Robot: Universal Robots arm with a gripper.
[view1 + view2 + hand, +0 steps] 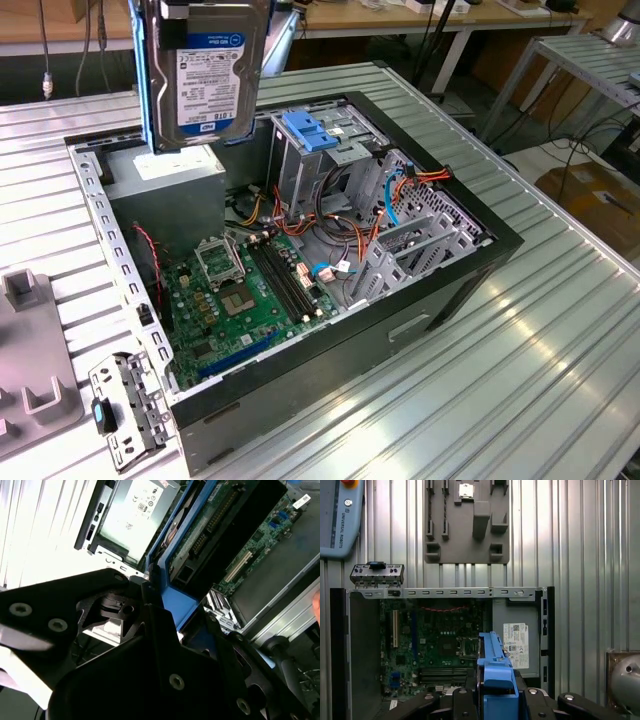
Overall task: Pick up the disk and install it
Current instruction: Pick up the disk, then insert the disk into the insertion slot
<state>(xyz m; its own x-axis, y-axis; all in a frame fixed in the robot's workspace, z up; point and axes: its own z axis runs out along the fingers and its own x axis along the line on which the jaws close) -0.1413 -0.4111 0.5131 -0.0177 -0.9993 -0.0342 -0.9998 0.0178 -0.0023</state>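
The disk (205, 75), a flat dark drive in a blue plastic carrier, is pinched by the black gripper (497, 700) above the open black computer case (300, 375), not yet put in.

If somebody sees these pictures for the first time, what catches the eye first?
The dark rectangular disk in its bright blue plastic carrier hangs in the black gripper, above the open black computer case. Inside the case lies a green motherboard among coloured cables; the case stands on a ribbed metal table.
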